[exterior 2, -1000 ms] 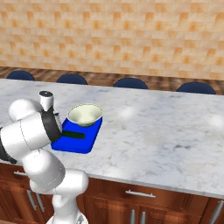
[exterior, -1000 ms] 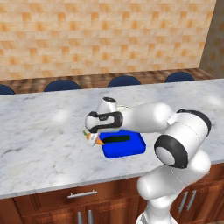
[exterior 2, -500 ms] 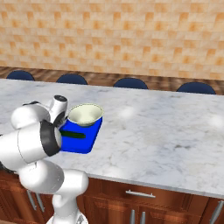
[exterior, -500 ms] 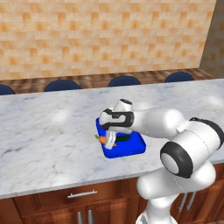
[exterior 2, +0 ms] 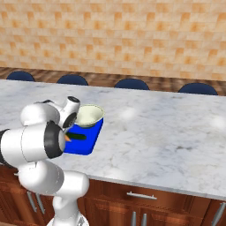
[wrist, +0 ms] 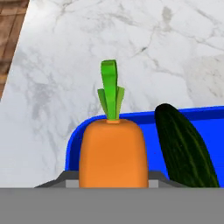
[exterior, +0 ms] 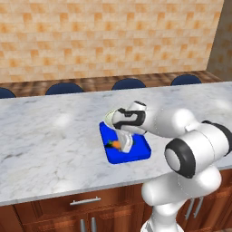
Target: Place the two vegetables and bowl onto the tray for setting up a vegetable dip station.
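Note:
My gripper (exterior: 123, 143) hangs low over the blue tray (exterior: 136, 154) and is shut on the orange carrot (exterior: 115, 144). In the hand view the carrot (wrist: 113, 153) fills the space between the fingers, green top pointing away, above the tray's far rim. Beside it on the tray lies the dark green cucumber (wrist: 186, 148), also seen in the right base view as the cucumber (exterior 2: 80, 137). The cream bowl (exterior 2: 89, 115) sits at the tray's far end (exterior 2: 84, 145); the hand hides most of the bowl (exterior: 109, 116) in the left base view.
The tray sits mid-depth on a long marble counter (exterior: 50, 140), whose front edge (exterior: 68, 192) has wooden drawers below. Several blue chair backs (exterior: 128, 84) line the far side. Bare marble (exterior 2: 167, 132) stretches to the right of the tray.
The arm has swung right with the carrot, from beside the tray's left edge to above the tray. Bowl, cucumber and tray have stayed put.

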### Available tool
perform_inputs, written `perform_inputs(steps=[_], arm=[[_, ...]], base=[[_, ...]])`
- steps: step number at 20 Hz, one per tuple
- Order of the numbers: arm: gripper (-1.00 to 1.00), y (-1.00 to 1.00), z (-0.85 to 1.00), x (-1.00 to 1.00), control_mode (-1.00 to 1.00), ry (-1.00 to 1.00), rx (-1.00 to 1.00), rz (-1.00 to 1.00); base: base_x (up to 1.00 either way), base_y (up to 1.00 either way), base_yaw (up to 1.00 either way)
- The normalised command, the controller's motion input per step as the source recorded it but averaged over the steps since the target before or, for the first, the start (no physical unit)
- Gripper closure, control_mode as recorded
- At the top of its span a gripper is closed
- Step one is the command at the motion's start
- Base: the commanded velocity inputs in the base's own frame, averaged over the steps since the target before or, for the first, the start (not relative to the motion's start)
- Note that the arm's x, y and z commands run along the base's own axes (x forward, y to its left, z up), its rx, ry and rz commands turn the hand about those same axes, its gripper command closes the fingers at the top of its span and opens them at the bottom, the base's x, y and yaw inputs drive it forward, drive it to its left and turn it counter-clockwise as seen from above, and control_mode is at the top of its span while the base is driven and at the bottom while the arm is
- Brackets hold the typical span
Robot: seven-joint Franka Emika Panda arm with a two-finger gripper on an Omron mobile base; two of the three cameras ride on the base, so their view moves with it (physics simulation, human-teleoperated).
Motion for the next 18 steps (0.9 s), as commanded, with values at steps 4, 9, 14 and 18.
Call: perform_inputs(steps=[4, 9, 14, 18], arm=[[1.0, -0.26, -0.05, 0.16, -1.0, 0.03, 0.0, 0.01], [1.0, -0.18, -0.1, 0.12, -1.0, 0.0, 0.0, 0.0], [1.0, -0.14, -0.18, 0.03, -1.0, -0.05, 0.0, 0.0], [1.0, -0.21, -0.12, 0.15, -1.0, 0.0, 0.0, 0.0]], base=[[0.0, 0.0, 0.0], [0.0, 0.0, 0.0], [0.0, 0.0, 0.0], [0.0, 0.0, 0.0]])
